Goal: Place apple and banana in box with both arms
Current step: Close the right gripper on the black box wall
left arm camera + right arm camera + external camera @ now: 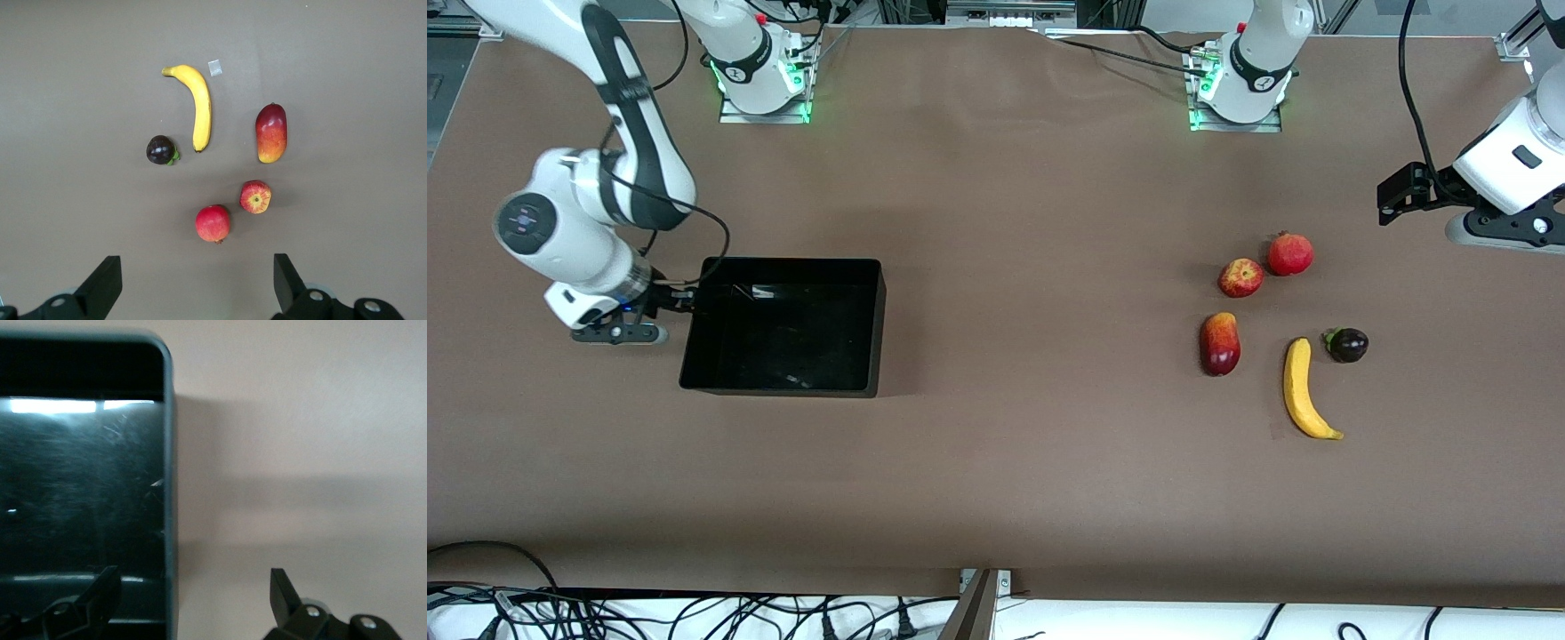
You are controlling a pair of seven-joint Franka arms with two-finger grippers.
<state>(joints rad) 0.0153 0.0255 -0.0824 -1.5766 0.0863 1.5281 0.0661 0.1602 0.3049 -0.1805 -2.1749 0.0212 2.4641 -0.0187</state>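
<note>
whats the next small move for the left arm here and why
Probably lower the left gripper toward the apple: its fingers are open, both fruits lie untouched on the table, and the apple sits closer to it than the banana. The box is empty.

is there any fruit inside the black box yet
No, the box holds nothing, and the apple and banana lie on the table toward the left arm's end.

Box point(87, 487) cut off at right wrist view's edge (floor blurred w/ glare)
</note>
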